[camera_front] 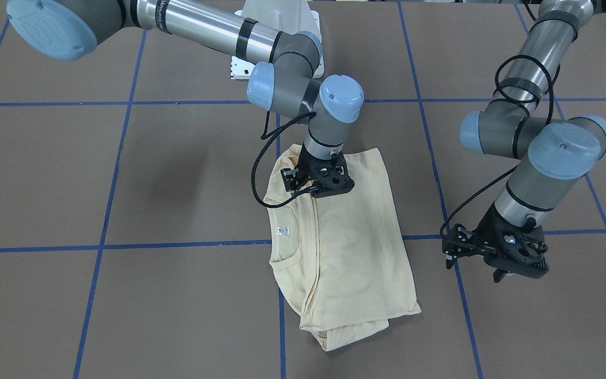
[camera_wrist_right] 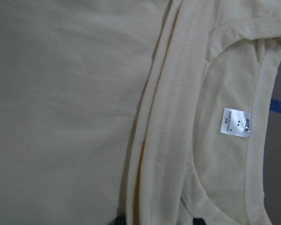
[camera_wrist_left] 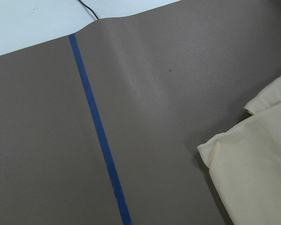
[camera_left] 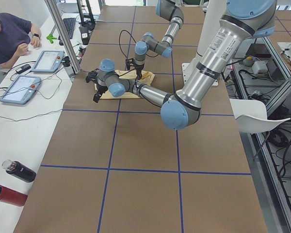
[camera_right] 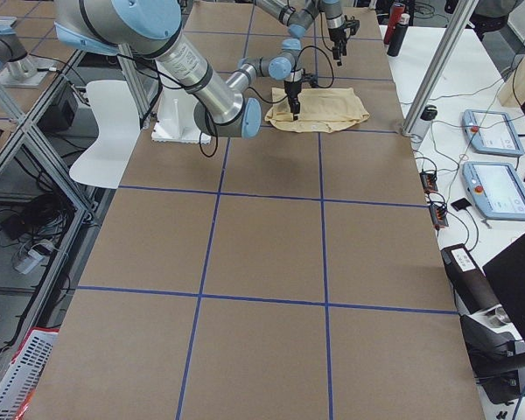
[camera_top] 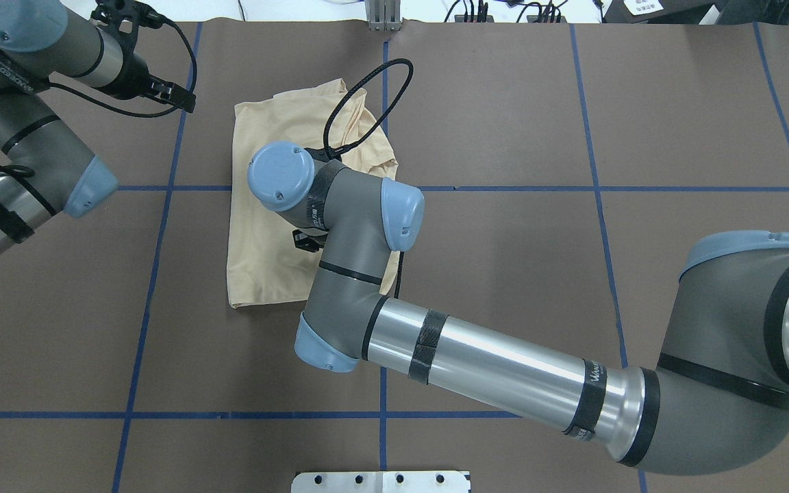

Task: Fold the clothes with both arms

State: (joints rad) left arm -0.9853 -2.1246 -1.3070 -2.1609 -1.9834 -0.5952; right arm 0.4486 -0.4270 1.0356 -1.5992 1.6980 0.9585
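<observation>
Shows folded T-shirt (camera_front: 350,247) flat on counter (camera_front: 177,184), neck label (camera_front: 282,230) up. Puts right gripper (camera_front: 324,189) low over its robot-side end, jaws slightly apart. Has left gripper (camera_front: 497,268) off the cloth, over bare counter; jaws wide open.

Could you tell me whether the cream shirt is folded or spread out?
Folded: the pale cream-yellow T-shirt lies as a compact rectangle, with doubled layers showing at its edges.

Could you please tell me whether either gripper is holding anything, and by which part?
The left gripper holds nothing, over bare table. The right gripper is low over the shirt near its collar; its jaws are apart, so it holds nothing.
</observation>
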